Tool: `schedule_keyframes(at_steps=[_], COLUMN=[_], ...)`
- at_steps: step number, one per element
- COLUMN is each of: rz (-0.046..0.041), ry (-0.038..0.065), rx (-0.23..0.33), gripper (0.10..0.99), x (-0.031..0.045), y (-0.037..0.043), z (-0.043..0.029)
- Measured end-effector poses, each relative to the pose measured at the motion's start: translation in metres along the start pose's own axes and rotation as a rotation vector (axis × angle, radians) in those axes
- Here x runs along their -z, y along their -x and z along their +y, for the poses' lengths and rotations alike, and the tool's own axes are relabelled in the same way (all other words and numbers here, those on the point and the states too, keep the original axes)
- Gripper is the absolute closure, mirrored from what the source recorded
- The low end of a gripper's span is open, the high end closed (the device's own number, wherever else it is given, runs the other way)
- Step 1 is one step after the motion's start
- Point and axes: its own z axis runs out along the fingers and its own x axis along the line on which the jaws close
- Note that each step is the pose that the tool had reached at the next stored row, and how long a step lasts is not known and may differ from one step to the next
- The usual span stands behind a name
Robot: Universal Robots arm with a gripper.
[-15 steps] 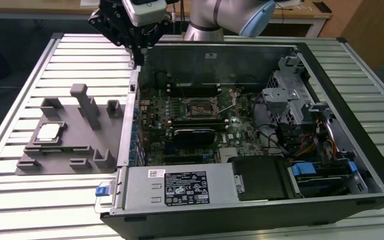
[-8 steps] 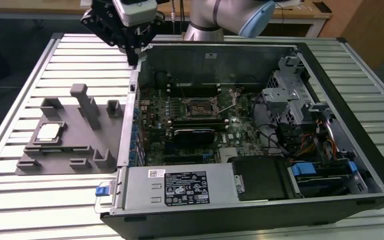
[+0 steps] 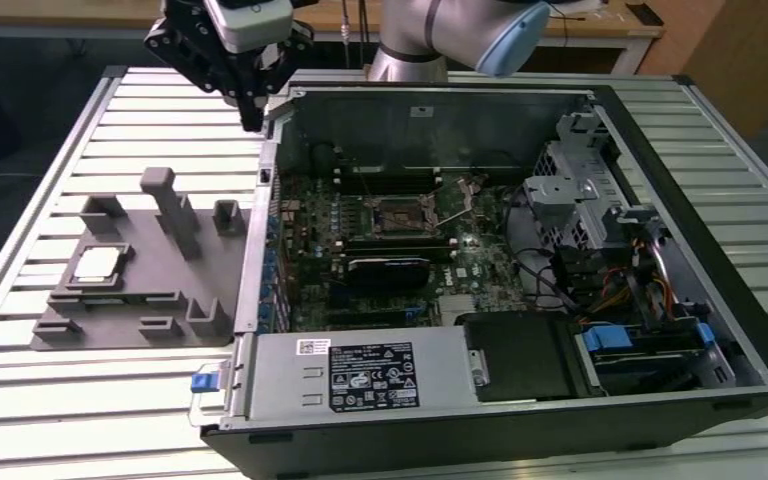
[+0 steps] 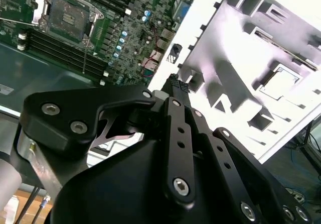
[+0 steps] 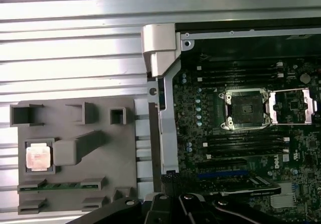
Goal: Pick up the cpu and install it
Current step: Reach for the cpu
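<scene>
The end effector [image 3: 249,121] hangs above the case [image 3: 704,215] rim, fingers pressed together and holding nothing. The cpu [image 3: 97,263] lies in a recess of the grey tray [image 3: 157,300] on the tabletop [image 3: 37,400], well apart from the open socket [image 3: 398,212].

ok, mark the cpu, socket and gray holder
cpu [image 5: 38,157]: first wrist view, centre of metal top
socket [image 5: 247,108]: first wrist view, middle of contact field
gray holder [image 5: 118,158]: first wrist view, bare flat face
</scene>
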Motion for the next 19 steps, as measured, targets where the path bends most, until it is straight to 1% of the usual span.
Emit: schedule_keyframes(at_steps=[19], rz=[-0.0001], ry=[0.000], rx=[0.000], gripper=[0.980], x=[0.0007], y=[-0.0295], z=[-0.0022])
